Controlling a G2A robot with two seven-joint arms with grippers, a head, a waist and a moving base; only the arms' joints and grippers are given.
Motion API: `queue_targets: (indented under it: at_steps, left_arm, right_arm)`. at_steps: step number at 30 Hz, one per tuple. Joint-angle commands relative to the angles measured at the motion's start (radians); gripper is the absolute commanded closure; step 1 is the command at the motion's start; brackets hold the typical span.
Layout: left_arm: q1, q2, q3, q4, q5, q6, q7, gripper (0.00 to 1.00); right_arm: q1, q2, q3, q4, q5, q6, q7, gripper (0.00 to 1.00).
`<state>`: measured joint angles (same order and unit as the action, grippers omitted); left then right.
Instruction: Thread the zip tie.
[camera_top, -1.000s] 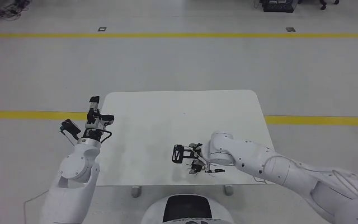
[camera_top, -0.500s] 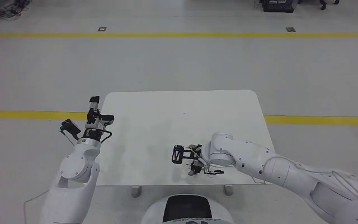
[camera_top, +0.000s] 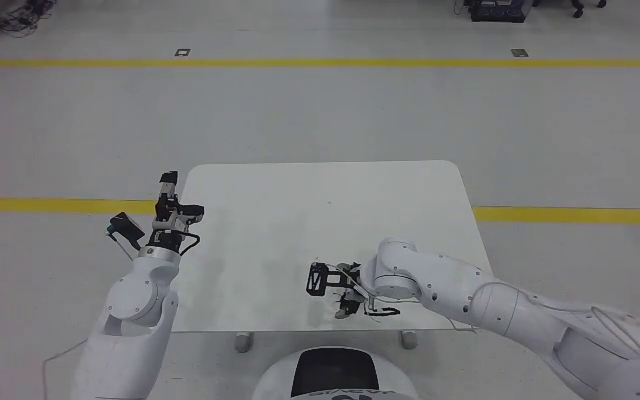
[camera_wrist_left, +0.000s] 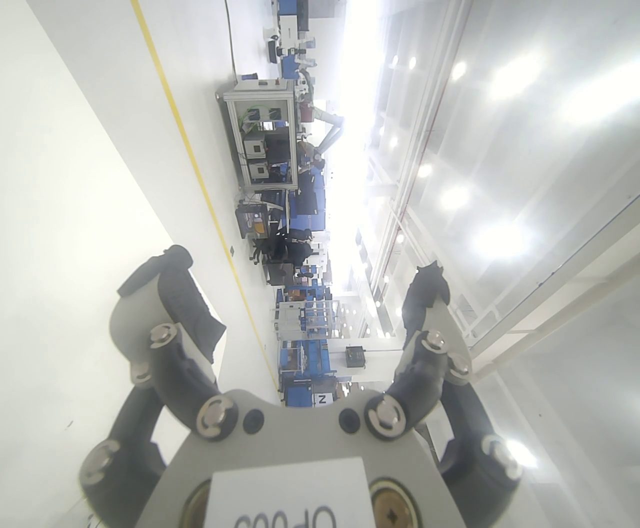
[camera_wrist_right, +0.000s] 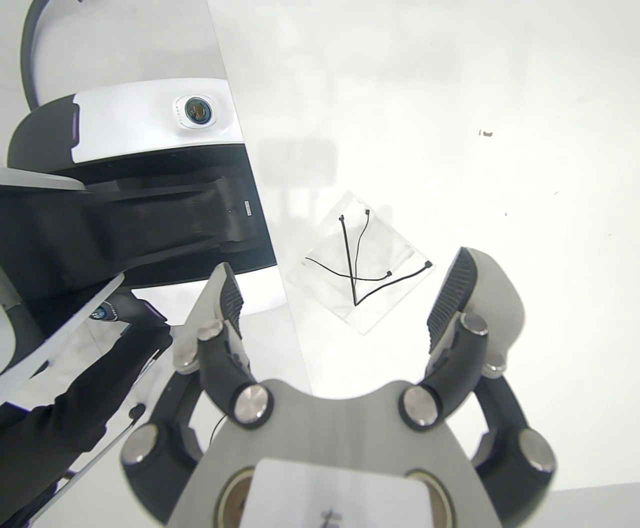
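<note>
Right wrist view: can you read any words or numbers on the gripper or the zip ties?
White label at the base of the right gripper: cut off by the picture's edge, too little shows to read.
Zip ties: no print.
Clear square under them: no print.

The table is plain white. The thin zip ties are black, on a square sheet that looks clear, perhaps faintly frosted. The right gripper has black ribbed pads in pale grey shells. Yellow lines stripe the grey floor.
</note>
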<state>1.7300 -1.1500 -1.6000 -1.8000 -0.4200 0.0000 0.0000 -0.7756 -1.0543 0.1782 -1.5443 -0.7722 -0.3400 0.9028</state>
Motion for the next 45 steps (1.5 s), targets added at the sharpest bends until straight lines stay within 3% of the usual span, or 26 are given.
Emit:
queue_targets:
  at_steps: [1,9,24,26,27,28,34,45]
  left_arm:
    - [0.000,0.000,0.000,0.000,0.000,0.000,0.000,0.00]
    - [0.000,0.000,0.000,0.000,0.000,0.000,0.000,0.00]
    - [0.000,0.000,0.000,0.000,0.000,0.000,0.000,0.00]
    - [0.000,0.000,0.000,0.000,0.000,0.000,0.000,0.00]
    - [0.000,0.000,0.000,0.000,0.000,0.000,0.000,0.00]
    - [0.000,0.000,0.000,0.000,0.000,0.000,0.000,0.00]
    - [0.000,0.000,0.000,0.000,0.000,0.000,0.000,0.00]
    - [0.000,0.000,0.000,0.000,0.000,0.000,0.000,0.00]
  right_arm:
    - [0.000,0.000,0.000,0.000,0.000,0.000,0.000,0.00]
    - [-0.011,-0.007,0.012,0.012,0.040,0.000,0.056,0.00]
    - [-0.036,-0.009,0.039,0.038,0.043,0.000,0.070,0.00]
    - [-0.040,-0.008,0.046,0.036,0.037,0.000,0.069,0.18]
    - [-0.043,-0.007,0.049,0.034,0.035,0.000,0.067,0.39]
    - [-0.045,-0.006,0.052,0.032,0.032,0.000,0.066,0.51]
    - [-0.060,0.004,0.068,0.025,0.016,0.000,0.072,0.63]
    - [-0.072,-0.002,0.074,0.054,0.001,0.000,0.057,0.67]
